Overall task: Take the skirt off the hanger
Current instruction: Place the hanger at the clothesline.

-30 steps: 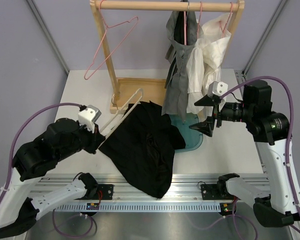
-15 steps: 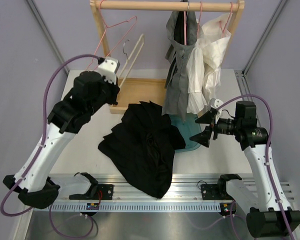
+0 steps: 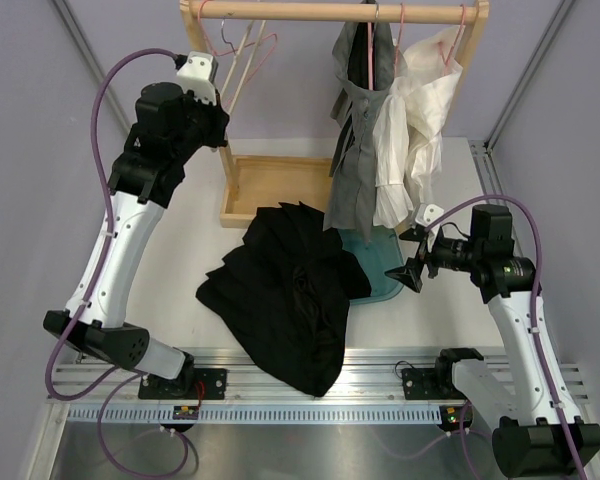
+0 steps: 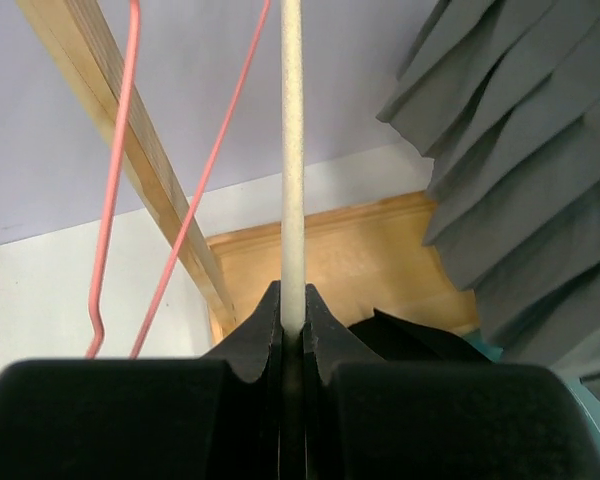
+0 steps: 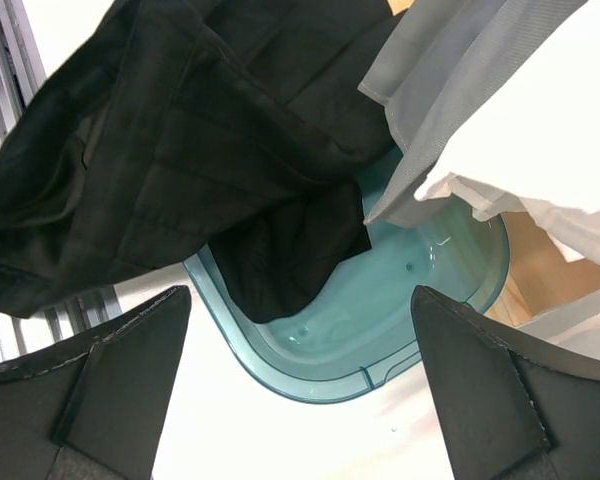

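The skirt [image 3: 358,150], mid-grey with broad pleats, hangs from the wooden rail [image 3: 320,12]. It also shows in the left wrist view [image 4: 520,150] and in the right wrist view [image 5: 450,60]. My left gripper [image 3: 223,100] is raised beside the rack's left post. It is shut [image 4: 293,300] on a bare cream hanger bar [image 4: 292,150], which reaches up to the rail [image 3: 242,65]. My right gripper [image 3: 408,255] is open and empty [image 5: 300,300], just above the teal tub [image 5: 380,330].
A black pleated garment [image 3: 290,290] lies spread on the table, one corner inside the tub [image 5: 300,260]. A white garment [image 3: 420,110] hangs right of the skirt. An empty pink wire hanger [image 4: 115,150] hangs at the rail's left end. The rack's wooden base [image 3: 270,180] sits behind.
My left gripper has carried the cream hanger from beside the black garment up to the rail's left end. My right gripper has drawn back a little and lowered a good deal. The black garment stays on the table.
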Tool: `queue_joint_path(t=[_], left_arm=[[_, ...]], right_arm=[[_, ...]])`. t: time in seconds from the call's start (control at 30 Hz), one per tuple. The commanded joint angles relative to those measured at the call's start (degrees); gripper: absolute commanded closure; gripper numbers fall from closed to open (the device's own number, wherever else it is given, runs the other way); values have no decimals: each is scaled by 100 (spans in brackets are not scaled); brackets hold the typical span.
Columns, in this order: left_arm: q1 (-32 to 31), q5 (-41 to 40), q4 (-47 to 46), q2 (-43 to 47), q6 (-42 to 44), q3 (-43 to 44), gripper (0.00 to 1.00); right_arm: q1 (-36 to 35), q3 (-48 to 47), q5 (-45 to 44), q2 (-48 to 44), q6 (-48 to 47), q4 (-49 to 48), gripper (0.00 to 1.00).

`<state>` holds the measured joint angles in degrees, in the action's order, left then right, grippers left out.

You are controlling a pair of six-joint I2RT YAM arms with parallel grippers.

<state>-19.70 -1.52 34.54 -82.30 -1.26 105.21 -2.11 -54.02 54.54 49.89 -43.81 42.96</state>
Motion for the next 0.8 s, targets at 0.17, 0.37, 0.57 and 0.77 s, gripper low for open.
queue_joint_path(t=[0.17,0.37,0.57,0.77], left_arm=[[415,582,-1159,-558,-94,492,100],[572,609,-1301,-866,-199,747,100],[766,793,-1371,-1121,-287,703,100],[872,1135,-1591,-1086,-217,168,100]], right_arm=[[26,146,-93,-23,-461,28,0],[26,155,-93,12,-497,55,0],[18,172,-119,47,-532,72,1],[35,190,-128,135,-558,98,1]])
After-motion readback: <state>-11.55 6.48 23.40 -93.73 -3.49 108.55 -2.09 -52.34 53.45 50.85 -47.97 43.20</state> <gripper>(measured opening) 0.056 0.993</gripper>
